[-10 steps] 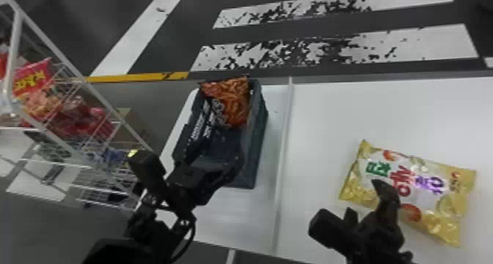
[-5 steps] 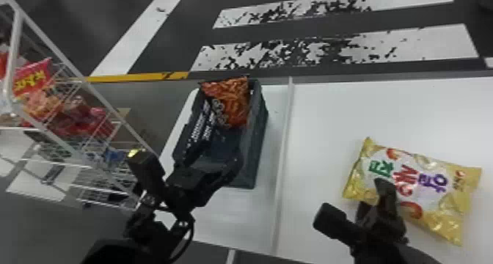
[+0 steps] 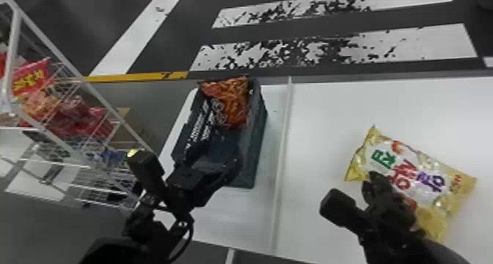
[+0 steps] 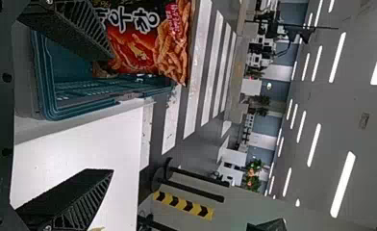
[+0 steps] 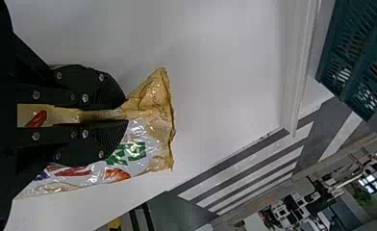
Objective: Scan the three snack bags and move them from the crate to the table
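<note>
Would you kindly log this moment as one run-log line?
Right gripper: shut on yellow snack bag, at table | Left gripper: open, at crate | Orange snack bag: in crate, ungripped

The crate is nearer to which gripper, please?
Left: the left gripper is at the near end of the crate; the right gripper holds the yellow bag, farther right.

Dark floor [image 3: 168, 47], white stripes [image 3: 433, 43] with patchy paint, yellow line [image 3: 135, 76]. 1 wire rack [image 3: 14, 43] on my left. Farther off I see 1 yellow-black chevron strip [image 4: 182, 204], plants [image 4: 252, 183], grey ceiling [image 4: 340, 115], long white lights [image 4: 343, 185].
</note>
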`<act>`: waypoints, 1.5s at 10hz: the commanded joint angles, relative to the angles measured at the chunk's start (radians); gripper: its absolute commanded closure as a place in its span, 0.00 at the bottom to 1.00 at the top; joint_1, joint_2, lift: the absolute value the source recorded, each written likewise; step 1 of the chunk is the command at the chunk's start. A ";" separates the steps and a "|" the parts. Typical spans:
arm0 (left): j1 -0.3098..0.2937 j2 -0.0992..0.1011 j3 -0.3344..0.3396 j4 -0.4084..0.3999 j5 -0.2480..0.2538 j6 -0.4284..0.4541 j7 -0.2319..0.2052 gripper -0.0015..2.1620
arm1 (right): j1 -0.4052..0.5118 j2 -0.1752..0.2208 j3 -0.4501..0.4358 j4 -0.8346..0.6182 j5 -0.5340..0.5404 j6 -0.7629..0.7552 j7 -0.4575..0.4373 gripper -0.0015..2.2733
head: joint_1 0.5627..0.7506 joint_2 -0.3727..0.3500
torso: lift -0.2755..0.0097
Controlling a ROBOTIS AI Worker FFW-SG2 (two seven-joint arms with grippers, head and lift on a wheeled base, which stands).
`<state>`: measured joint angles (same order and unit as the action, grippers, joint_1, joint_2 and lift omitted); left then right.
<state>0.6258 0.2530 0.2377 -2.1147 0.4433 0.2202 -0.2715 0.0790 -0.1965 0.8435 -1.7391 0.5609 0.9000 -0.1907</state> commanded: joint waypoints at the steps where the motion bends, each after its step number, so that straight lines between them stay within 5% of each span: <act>1: 0.000 0.000 -0.003 -0.001 0.000 0.000 0.000 0.01 | 0.059 -0.011 -0.141 -0.200 -0.065 0.014 0.069 0.99 | 0.70 0.99 | 0.75; 5: 0.000 -0.001 -0.009 -0.004 -0.002 0.000 -0.005 0.01 | 0.162 -0.003 -0.667 -0.563 -0.725 0.066 0.243 0.99 | 0.70 0.85 | 0.75; 7: 0.002 -0.001 -0.011 -0.008 -0.003 -0.003 -0.005 0.01 | 0.171 0.032 -0.939 -0.540 -1.219 0.066 0.281 0.99 | 0.70 0.81 | 0.75; 9: 0.002 -0.001 -0.011 -0.019 -0.005 -0.003 -0.005 0.01 | 0.131 0.045 -1.100 -0.367 -1.537 0.145 0.295 0.99 | 0.70 0.78 | 0.75; 10: 0.002 -0.001 -0.015 -0.028 -0.005 0.000 -0.005 0.01 | 0.119 0.043 -1.133 -0.261 -1.630 0.173 0.295 0.99 | 0.70 0.76 | 0.75; 12: 0.002 -0.005 -0.031 -0.067 -0.009 0.028 0.009 0.01 | 0.087 0.043 -1.161 -0.100 -1.650 0.185 0.301 0.99 | 0.70 0.72 | 0.75; 15: 0.000 -0.009 -0.075 -0.126 -0.026 0.077 0.054 0.01 | -0.022 0.005 -1.204 0.082 -1.550 0.293 0.333 0.98 | 0.70 0.65 | 0.75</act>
<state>0.6259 0.2443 0.1714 -2.2336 0.4225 0.2910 -0.2180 0.0746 -0.1825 -0.3527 -1.6857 -1.0121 1.1831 0.1436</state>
